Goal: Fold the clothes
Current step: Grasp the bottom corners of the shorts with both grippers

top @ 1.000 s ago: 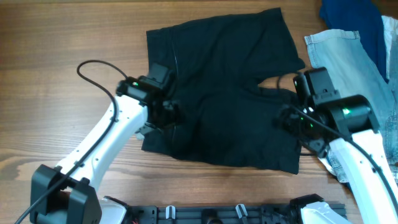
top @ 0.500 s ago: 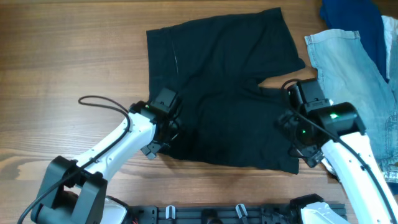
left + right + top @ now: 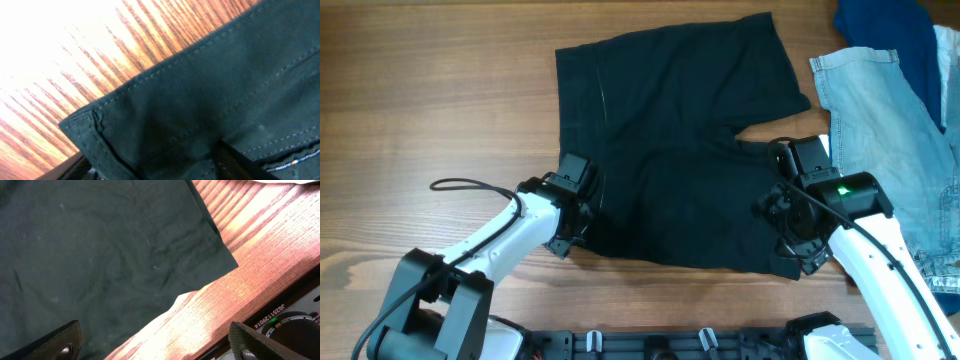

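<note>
The black shorts (image 3: 680,150) lie flat on the table (image 3: 430,80), waistband (image 3: 563,130) left, legs pointing right. The left wrist view shows the left gripper (image 3: 155,167) half open around the waistband corner. The right gripper (image 3: 155,350) is wide open over a leg corner.

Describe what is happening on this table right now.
Two robot arms are at a pair of black shorts spread flat on the table. The left end effector straddles the near waistband corner, jaws apart; the right end effector is open over the near leg hem. No fold is made yet. A pale denim garment and a dark blue cloth lie to the right.
</note>
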Action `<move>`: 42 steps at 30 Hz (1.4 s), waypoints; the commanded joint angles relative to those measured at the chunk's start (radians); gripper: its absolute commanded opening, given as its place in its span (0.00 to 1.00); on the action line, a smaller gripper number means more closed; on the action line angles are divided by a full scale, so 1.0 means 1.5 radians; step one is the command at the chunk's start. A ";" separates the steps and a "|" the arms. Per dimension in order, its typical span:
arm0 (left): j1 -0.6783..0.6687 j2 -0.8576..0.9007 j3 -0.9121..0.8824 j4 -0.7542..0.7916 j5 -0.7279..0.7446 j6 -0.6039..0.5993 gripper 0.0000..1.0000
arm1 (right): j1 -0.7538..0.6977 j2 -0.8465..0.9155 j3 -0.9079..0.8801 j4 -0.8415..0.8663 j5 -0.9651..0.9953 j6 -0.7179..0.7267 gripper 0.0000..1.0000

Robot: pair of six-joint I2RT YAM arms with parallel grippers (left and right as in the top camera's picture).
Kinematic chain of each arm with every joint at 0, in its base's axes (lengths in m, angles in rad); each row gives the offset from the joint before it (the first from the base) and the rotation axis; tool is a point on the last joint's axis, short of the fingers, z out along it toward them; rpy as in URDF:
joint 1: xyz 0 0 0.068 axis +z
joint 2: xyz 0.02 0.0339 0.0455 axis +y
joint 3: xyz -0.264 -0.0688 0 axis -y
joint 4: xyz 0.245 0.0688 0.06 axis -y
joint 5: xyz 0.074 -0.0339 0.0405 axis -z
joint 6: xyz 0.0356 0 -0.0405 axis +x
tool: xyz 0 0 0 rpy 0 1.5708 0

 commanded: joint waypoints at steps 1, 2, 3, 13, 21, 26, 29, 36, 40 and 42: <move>0.004 0.003 -0.019 -0.002 -0.021 -0.017 0.38 | 0.002 -0.002 -0.003 -0.002 -0.008 0.009 0.93; 0.004 0.003 -0.019 -0.003 -0.022 -0.017 0.30 | 0.002 -0.002 -0.003 -0.002 -0.008 0.009 0.93; 0.004 0.003 -0.019 -0.002 -0.027 -0.017 0.21 | 0.002 -0.002 -0.003 -0.002 -0.008 0.009 0.93; 0.071 -0.013 -0.019 -0.002 -0.030 -0.017 0.04 | 0.002 -0.002 -0.050 0.027 -0.047 0.011 0.86; 0.093 -0.013 -0.019 0.000 -0.003 -0.017 0.04 | 0.002 0.010 -0.194 0.132 -0.141 0.029 0.83; 0.093 -0.013 -0.019 0.000 -0.001 -0.017 0.04 | 0.002 0.035 -0.234 0.138 -0.159 0.017 0.82; 0.093 -0.013 -0.019 0.000 -0.001 -0.017 0.04 | 0.002 0.049 -0.242 0.130 -0.162 0.007 0.83; 0.093 -0.013 -0.019 0.000 -0.001 -0.017 0.04 | 0.002 0.090 -0.282 0.164 -0.160 0.005 0.84; 0.093 -0.013 -0.019 0.000 -0.001 -0.017 0.04 | 0.002 0.119 -0.287 0.184 -0.163 0.005 0.73; 0.093 -0.013 -0.019 0.000 -0.001 -0.017 0.04 | 0.002 0.129 -0.287 0.194 -0.160 0.004 0.64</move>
